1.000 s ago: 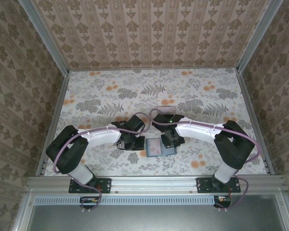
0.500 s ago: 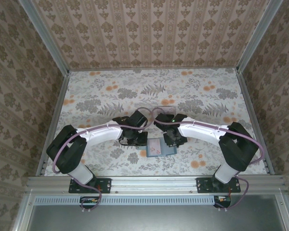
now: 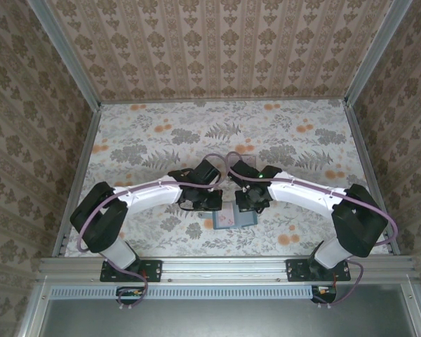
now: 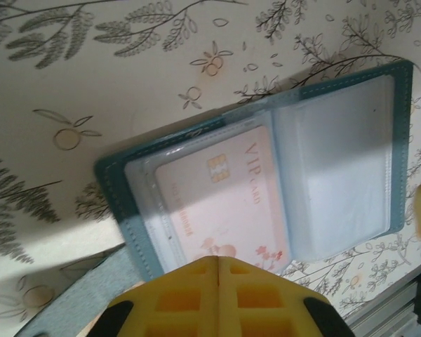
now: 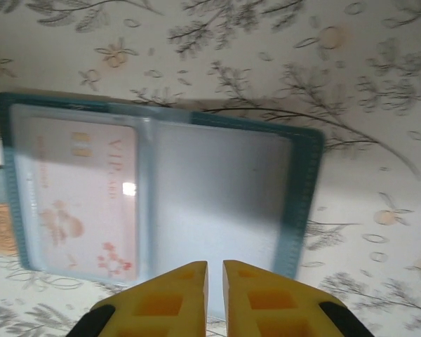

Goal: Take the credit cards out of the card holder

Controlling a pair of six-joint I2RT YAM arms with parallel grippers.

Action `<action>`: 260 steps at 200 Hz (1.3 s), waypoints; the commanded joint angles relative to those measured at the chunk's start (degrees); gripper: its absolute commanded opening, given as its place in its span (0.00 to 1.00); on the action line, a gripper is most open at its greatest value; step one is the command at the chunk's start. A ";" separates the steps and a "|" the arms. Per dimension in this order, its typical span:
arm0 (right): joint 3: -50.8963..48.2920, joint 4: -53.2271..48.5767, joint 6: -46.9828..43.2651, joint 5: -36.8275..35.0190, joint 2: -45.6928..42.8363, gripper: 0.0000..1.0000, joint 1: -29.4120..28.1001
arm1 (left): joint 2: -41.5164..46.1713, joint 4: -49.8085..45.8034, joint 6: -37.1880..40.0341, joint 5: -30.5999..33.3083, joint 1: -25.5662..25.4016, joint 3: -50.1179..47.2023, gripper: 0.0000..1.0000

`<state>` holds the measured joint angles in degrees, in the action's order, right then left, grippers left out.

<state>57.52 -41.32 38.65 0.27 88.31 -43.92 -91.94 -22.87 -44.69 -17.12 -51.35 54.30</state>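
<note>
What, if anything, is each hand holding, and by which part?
Nothing, it seems. The left hand is shut empty at the edge of the card holder; the right hand is nearly shut, nothing between its fingers.

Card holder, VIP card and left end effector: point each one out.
card holder (image 4: 337, 175), left wrist view, its empty clear pocket.
VIP card (image 4: 221, 200), left wrist view, the card's middle.
left end effector (image 4: 218, 261), left wrist view, where its shut fingertips meet.

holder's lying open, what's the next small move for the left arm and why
Probably open the left gripper and ease it onto the pink card: its jaws are shut by the edge of the card holder, and the card sits fully inside its clear pocket.
</note>
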 commanded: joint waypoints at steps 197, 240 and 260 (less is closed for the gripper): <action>-8.40 22.88 6.43 19.32 6.69 0.19 4.19 | -5.09 3.29 -1.73 -2.04 -0.68 -3.12 0.00; -8.47 21.62 6.08 17.89 7.27 0.24 4.20 | -4.83 2.26 -1.25 -1.69 -0.60 -2.80 0.00; -7.83 18.87 5.39 15.51 6.97 0.28 4.19 | -4.67 1.45 -1.01 -1.27 -0.60 -2.53 0.00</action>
<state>49.95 -19.00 44.05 18.63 94.89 -40.12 -96.40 -18.00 -46.76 -19.53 -51.42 51.70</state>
